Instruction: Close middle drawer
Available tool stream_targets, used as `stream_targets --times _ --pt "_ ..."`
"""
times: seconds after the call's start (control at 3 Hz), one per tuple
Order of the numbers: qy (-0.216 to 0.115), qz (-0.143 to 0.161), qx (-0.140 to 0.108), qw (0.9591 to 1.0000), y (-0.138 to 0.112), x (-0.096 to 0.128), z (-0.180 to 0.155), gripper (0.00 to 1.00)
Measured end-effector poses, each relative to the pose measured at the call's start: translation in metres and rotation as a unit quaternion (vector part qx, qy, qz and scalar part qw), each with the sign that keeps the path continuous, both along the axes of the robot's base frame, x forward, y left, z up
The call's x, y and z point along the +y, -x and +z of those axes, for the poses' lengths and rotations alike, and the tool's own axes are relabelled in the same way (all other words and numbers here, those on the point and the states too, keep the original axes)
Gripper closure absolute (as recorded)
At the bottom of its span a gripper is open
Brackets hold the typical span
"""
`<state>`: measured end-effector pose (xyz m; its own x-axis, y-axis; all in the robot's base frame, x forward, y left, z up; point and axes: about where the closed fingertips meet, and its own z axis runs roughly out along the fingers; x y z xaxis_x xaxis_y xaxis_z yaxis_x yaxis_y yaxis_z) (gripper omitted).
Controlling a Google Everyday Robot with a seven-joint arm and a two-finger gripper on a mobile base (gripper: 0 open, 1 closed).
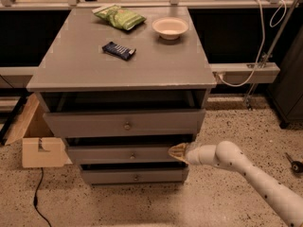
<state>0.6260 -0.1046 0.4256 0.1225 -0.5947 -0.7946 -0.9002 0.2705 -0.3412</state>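
Observation:
The grey cabinet [128,60] has three drawers. The middle drawer [118,154] has a flat grey front and a small round knob [132,155]; it stands slightly out, with a dark gap above it. The top drawer [124,122] is pulled out further. The lowest drawer [135,176] sits below. My gripper [177,152] is at the end of the white arm [246,171] that comes in from the lower right. Its tan tip touches the right end of the middle drawer's front.
On the cabinet top lie a green snack bag [119,17], a dark bar [119,50] and a pale bowl [170,27]. A cardboard box [40,148] stands on the floor at the left, with a black cable [38,197] nearby. A white cable tray [246,72] is at the right.

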Motion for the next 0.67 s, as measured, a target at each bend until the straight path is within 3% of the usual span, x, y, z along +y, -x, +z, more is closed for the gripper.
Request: stream_targets --times 0.33,0.67 --pt "-0.004 -0.003 -0.002 1.0000 0.009 -0.009 -0.001 1.00" --pt "-0.002 -0.023 0.029 0.9993 0.044 -0.036 -0.007 1.00"
